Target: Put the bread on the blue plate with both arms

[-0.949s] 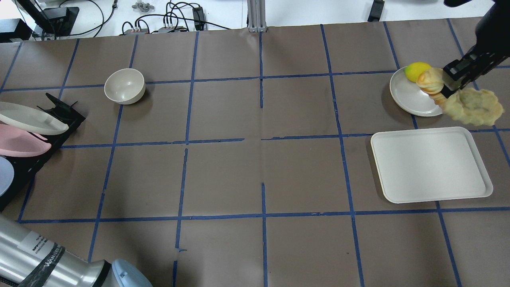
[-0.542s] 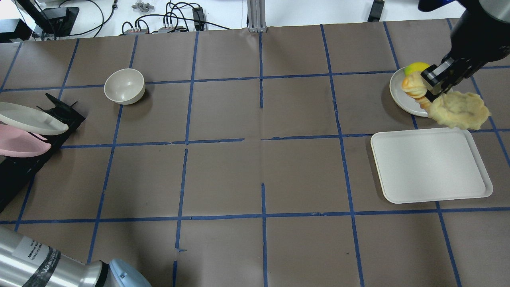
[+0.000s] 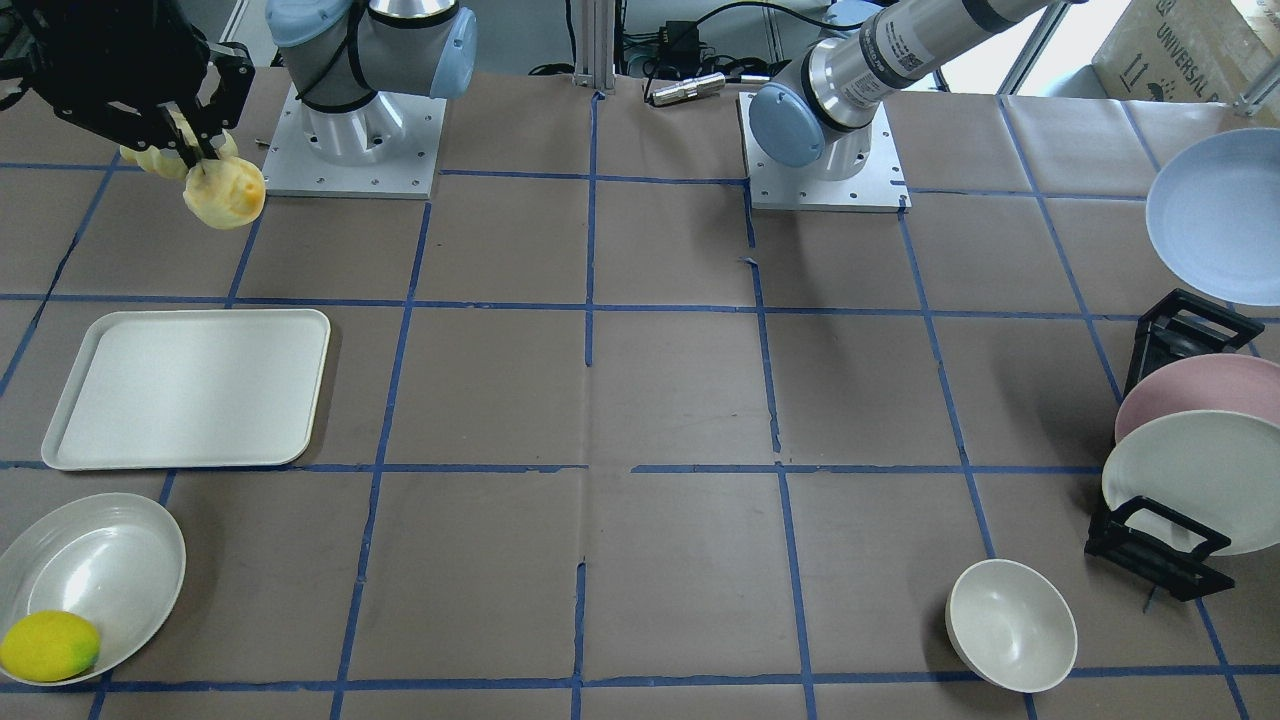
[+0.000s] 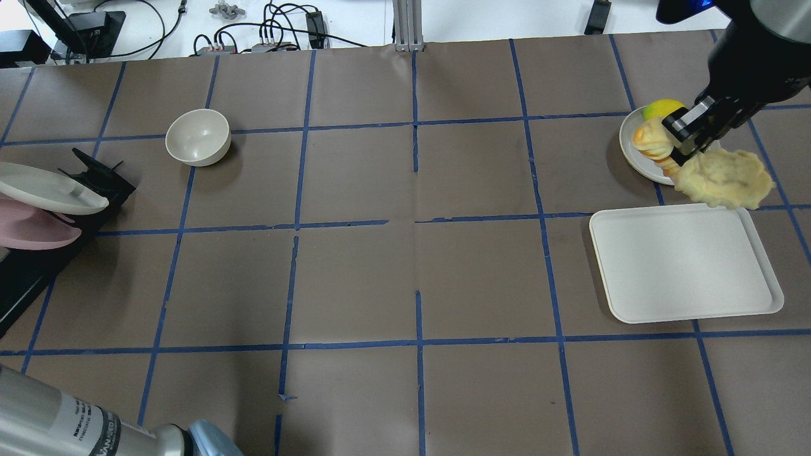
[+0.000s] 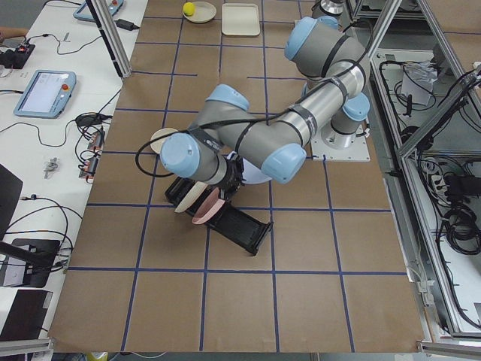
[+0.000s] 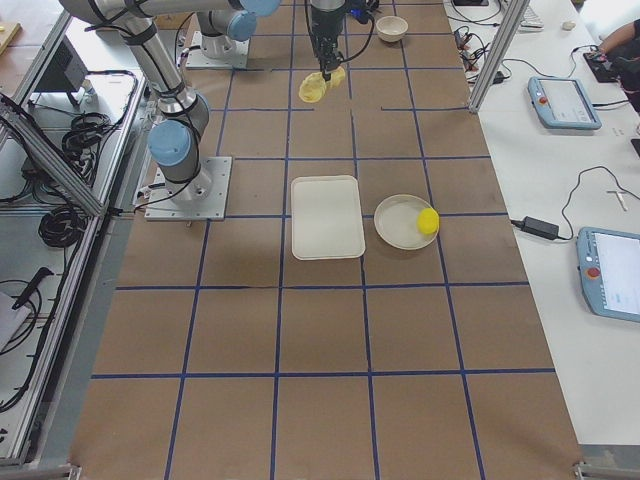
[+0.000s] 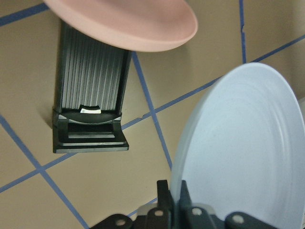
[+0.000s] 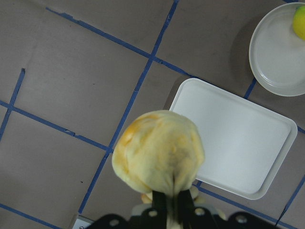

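Note:
My right gripper (image 4: 682, 135) is shut on the bread (image 4: 722, 177), a pale-yellow ridged loaf with an orange end, and holds it in the air beyond the white tray. The bread hangs below the fingers in the front view (image 3: 225, 193) and shows in the lower middle of the right wrist view (image 8: 159, 152). My left gripper (image 7: 177, 206) is shut on the rim of the blue plate (image 7: 243, 152) and holds it tilted, clear of the black rack. The blue plate shows at the right edge of the front view (image 3: 1215, 215). It is out of the overhead view.
A black rack (image 3: 1188, 325) holds a pink plate (image 3: 1190, 385) and an off-white plate (image 3: 1190, 480). A cream bowl (image 3: 1010, 625) stands near it. A white tray (image 3: 190, 390) and an off-white plate (image 3: 100, 570) with a lemon (image 3: 50, 645) lie under the right arm's side.
My right gripper has moved the bread only slightly, at about the same height. The blue plate has left the rack end and gone out of the overhead view; the left arm has shifted.

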### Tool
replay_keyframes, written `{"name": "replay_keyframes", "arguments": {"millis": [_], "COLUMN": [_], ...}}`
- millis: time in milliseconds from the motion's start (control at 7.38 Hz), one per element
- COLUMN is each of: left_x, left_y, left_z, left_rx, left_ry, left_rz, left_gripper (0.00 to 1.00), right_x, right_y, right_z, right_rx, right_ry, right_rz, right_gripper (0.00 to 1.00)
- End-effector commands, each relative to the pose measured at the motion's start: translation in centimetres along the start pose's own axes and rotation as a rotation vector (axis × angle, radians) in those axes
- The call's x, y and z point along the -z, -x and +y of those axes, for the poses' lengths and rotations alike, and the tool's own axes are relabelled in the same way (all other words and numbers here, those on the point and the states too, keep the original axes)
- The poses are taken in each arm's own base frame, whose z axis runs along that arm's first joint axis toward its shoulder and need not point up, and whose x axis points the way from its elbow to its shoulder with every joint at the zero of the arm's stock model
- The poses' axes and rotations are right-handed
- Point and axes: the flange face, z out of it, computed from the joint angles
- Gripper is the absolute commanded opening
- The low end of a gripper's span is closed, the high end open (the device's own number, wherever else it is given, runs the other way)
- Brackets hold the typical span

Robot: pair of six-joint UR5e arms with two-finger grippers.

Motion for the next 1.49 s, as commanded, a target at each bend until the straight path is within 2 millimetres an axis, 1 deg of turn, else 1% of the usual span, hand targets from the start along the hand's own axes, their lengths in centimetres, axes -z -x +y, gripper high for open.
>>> {"name": "replay_keyframes", "arguments": {"millis": [0, 136, 271, 407, 542, 678, 814, 949, 1085, 1220, 1356], "left_x": [-1.2, -3.0, -6.7, -10.6, -14.8, -17.5, -20.3, -22.8, -25.5, -28.0, -29.9], "left_y": [-12.0, -15.9, -20.7, -23.8, -25.2, -27.8, -32.0, -36.0, -38.6, -40.4, -40.6], "left_z": [-5.7, -8.8, -12.4, -16.2, -19.7, -22.8, -26.4, -31.1, -34.5, -37.6, -39.2], "left_rx": [-0.041, -0.060, -0.090, -0.072, -0.022, 0.056, 0.067, 0.077, 0.123, 0.126, 0.174], "left_ry": [-0.012, -0.023, -0.069, -0.102, -0.109, -0.146, -0.130, -0.178, -0.214, -0.265, -0.273], "left_rz": [-0.029, -0.077, -0.032, -0.042, -0.071, -0.081, -0.097, -0.089, -0.074, -0.028, 0.008], "left_gripper": [0.06, 0.06, 0.06, 0.06, 0.06, 0.06, 0.06, 0.06, 0.06, 0.06, 0.06], "right_x": [-0.6, -0.8, -0.9, -1.5, -2.0, -2.2, -2.3, -2.5, -3.1, -3.8, -4.0], "right_y": [-1.0, -1.9, -3.7, -4.9, -5.6, -5.7, -5.6, -5.5, -5.4, -5.4, -5.4], "right_z": [0.0, 0.3, 1.0, 1.5, 1.9, 2.0, 2.0, 2.1, 2.2, 2.2, 2.3], "right_rx": [0.045, 0.089, 0.064, 0.052, 0.066, 0.062, 0.062, 0.061, 0.060, 0.060, 0.054], "right_ry": [0.008, 0.016, 0.028, 0.036, 0.042, 0.044, 0.047, 0.051, 0.059, 0.062, 0.067], "right_rz": [-0.001, 0.004, 0.008, -0.001, -0.008, -0.013, -0.021, -0.026, -0.035, -0.038, -0.040], "right_gripper": [0.13, 0.13, 0.12, 0.12, 0.12, 0.12, 0.12, 0.12, 0.12, 0.12, 0.12]}}
